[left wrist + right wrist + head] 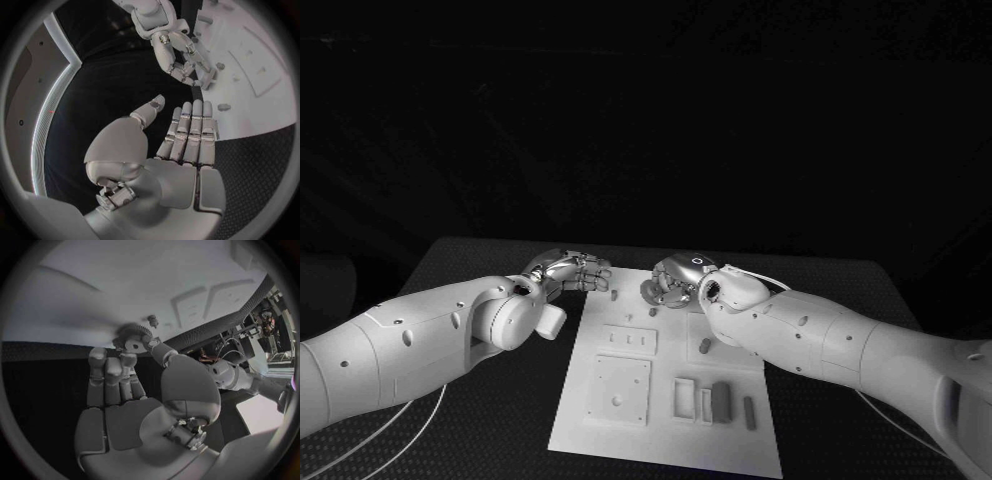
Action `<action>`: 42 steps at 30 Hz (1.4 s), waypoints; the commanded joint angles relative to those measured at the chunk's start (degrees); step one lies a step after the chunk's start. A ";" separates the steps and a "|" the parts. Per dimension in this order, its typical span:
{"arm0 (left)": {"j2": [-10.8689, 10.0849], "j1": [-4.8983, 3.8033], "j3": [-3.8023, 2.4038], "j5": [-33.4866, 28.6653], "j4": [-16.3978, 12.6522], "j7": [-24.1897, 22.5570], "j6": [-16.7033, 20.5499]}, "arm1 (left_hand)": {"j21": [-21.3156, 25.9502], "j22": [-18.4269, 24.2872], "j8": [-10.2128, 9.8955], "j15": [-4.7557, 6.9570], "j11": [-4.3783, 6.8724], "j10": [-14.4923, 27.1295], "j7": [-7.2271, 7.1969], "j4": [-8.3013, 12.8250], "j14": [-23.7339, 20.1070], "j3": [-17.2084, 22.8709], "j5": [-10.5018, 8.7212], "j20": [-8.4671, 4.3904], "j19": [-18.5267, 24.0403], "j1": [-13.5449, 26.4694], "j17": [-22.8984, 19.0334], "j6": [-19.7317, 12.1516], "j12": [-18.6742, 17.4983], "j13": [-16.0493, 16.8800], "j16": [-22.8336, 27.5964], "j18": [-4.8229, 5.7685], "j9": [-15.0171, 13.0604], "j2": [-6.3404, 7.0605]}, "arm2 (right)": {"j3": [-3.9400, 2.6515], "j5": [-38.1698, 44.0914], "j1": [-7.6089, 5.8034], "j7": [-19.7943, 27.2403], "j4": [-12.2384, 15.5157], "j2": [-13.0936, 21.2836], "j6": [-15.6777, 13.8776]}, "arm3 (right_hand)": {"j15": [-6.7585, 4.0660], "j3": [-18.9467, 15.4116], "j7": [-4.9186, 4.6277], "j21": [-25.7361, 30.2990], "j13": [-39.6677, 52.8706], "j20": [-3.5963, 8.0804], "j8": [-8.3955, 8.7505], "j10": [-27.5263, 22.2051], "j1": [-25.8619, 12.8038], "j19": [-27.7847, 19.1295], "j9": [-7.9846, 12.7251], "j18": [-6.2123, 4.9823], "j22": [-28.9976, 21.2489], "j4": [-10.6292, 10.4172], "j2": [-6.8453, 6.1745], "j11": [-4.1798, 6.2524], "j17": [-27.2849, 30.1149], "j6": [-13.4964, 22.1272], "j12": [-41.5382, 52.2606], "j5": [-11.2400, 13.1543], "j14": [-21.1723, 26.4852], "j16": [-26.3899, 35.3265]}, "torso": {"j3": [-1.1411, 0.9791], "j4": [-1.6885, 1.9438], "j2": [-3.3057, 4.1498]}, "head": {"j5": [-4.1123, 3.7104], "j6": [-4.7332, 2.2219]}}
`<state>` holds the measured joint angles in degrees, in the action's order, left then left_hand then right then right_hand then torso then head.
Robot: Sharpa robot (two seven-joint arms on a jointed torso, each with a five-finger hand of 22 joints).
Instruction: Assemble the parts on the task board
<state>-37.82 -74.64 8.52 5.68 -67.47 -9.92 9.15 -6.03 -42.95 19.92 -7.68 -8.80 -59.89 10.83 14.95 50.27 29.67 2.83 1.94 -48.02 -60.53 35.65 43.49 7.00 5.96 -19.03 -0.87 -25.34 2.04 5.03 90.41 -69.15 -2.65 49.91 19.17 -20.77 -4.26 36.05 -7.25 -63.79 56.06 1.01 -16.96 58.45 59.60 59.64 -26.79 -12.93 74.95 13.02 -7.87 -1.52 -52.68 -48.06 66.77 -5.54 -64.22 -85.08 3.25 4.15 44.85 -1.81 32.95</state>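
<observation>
Head view: spotted left hand (571,272) just off the far left corner of the task board (596,430), over black table (488,420), not touching the board. Checked left wrist view: fingers (187,132) laid straight and side by side, thumb swung well out, nothing held. Judged it parked there as a spare, near enough to steady the board or take a piece, clear of the other arm's work.

Noted shallow moulded recesses (622,385) on the left half of the board, near side, still unfilled; likely seats for pieces.

Found right hand (678,282) over the far edge of the board, just beside the left hand but apart from it. Confirmed in right wrist view: small toothed gear (132,334) pinched between thumb and fingertips, other fingers curled alongside. Saw gear held just above the far edge of the board, close to a small upright peg (152,318) on it. Judged the pinch at the rim as chosen to keep the gear's bore free for dropping onto that peg; could not tell whether gear touched the board.

Logged loose grey blocks (718,402) on the near right part of the board, untouched, well apart from both hands. Task judged early.
</observation>
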 commanded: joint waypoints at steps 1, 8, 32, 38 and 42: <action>0.12 -0.04 -0.04 0.12 -0.16 -0.42 -0.76 | 0.25 -0.07 -0.22 0.00 -0.48 0.01 0.43 -0.18 0.20 -0.32 0.00 0.00 -0.40 0.41 0.10 -0.09 -0.39 -0.09 0.35 0.16 0.07 0.06 | 0.21 -0.07 0.36 0.12 -0.21 0.14 2.47 | 0.05 0.12 -0.96 0.43 -0.08 0.03 0.42 -4.04 0.14 -0.61 0.09 -2.07 0.61 -0.21 -0.34 -0.33 0.08 -3.83 -0.25 0.13 0.58 0.40 | -0.02 -0.03 0.01 | 0.00 0.04; 0.11 -0.04 -0.04 0.12 -0.17 -0.43 -0.74 | 0.27 -0.08 -0.22 0.00 -0.48 0.00 0.44 -0.19 0.21 -0.32 0.00 0.00 -0.41 0.42 0.12 -0.09 -0.40 -0.09 0.36 0.16 0.07 0.04 | 0.23 -0.53 0.46 0.81 -0.21 0.14 2.27 | 0.14 0.32 -0.98 0.47 -0.01 -0.05 0.31 -4.19 0.89 -0.73 0.04 -2.07 0.68 0.36 0.63 -0.38 0.02 -4.01 -0.12 0.12 0.72 0.34 | -0.02 0.01 -0.01 | -0.01 0.08; 0.45 -0.03 -0.04 0.12 0.25 -0.38 -0.89 | 0.31 -0.11 -0.23 0.01 -0.48 -0.02 0.45 -0.26 0.23 -0.29 0.00 0.00 -0.44 0.43 0.18 -0.10 -0.43 -0.09 0.41 0.15 0.06 -0.06 | 0.21 -1.15 0.48 1.38 0.93 0.14 -1.07 | -0.33 0.25 -0.43 0.05 -0.03 -0.11 -0.56 -3.53 1.11 -0.33 -0.38 -2.07 0.87 2.00 3.95 0.13 -0.06 -5.64 0.34 0.09 0.17 -0.05 | -0.01 0.02 -0.02 | 0.01 0.27; 0.39 -0.03 -0.04 0.12 0.26 -0.38 -0.84 | 0.33 -0.11 -0.23 0.01 -0.47 -0.02 0.44 -0.25 0.23 -0.29 0.00 -0.01 -0.44 0.42 0.19 -0.10 -0.44 -0.09 0.43 0.15 0.06 -0.07 | 0.21 -1.07 0.48 0.98 0.88 0.47 0.11 | -0.35 0.22 -0.45 0.05 -0.06 -0.09 -0.46 -3.51 0.97 -0.31 -0.35 -2.07 0.86 2.09 3.85 0.13 -0.04 -5.49 0.31 0.11 0.15 -0.02 | 0.01 0.02 -0.01 | 0.03 0.27; 0.33 -0.03 -0.04 0.12 0.26 -0.38 -0.80 | 0.34 -0.12 -0.23 0.01 -0.47 -0.02 0.44 -0.24 0.23 -0.29 0.00 -0.01 -0.44 0.42 0.21 -0.11 -0.45 -0.09 0.45 0.15 0.06 -0.06 | 0.21 -1.12 0.48 0.94 0.82 0.66 0.15 | -0.34 0.19 -0.47 0.07 -0.09 -0.09 -0.40 -3.53 0.88 -0.33 -0.32 -2.07 0.85 2.14 3.66 0.11 -0.02 -5.39 0.28 0.11 0.17 0.01 | -0.01 0.00 0.01 | 0.05 0.26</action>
<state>-37.55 -74.64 8.52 5.68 -67.12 -9.89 9.13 -6.04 -42.98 19.92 -7.67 -8.80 -59.89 10.83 14.80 50.26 29.52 2.83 1.94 -48.01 -60.53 35.80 43.49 6.78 5.97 -18.80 -0.87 -25.34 2.04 5.23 89.25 -68.68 -1.98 50.69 19.81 -21.29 -4.43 36.14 -7.25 -63.57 56.07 0.80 -17.36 58.45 60.57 59.05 -27.19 -12.91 74.95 14.87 -4.44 -1.52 -52.68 -48.06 66.77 -5.54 -63.96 -84.86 3.25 4.17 44.83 -1.79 33.23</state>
